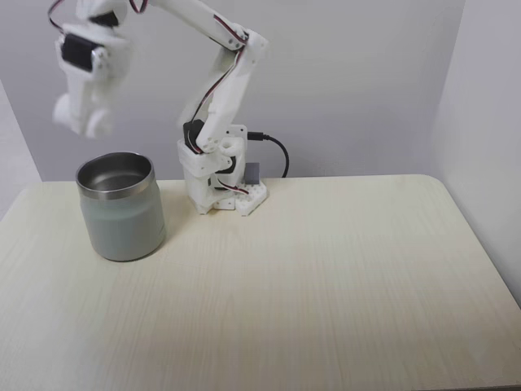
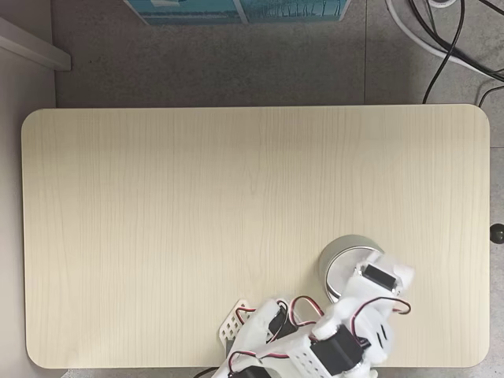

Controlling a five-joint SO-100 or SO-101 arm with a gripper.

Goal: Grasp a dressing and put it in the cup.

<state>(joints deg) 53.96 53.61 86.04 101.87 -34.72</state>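
The table (image 1: 309, 277) is a pale wood-grain top with rounded corners, set against plain white walls; seen from above in a fixed view, it stands on a grey floor (image 2: 236, 63), with black and white cables (image 2: 441, 39) trailing at the upper right and the edge of a blue box (image 2: 236, 9) at the top. The cup (image 1: 122, 208) stands upright near the table's back edge, at the left of the front fixed view, its steel inside visible. The white arm's base (image 1: 224, 183) is fixed just beside it, a black cable (image 1: 277, 151) running off behind. The pincer (image 1: 81, 118) hangs above the cup, apart from its rim, and is blurred; I cannot tell how far it is open or whether it holds anything. The dressing cannot be made out.
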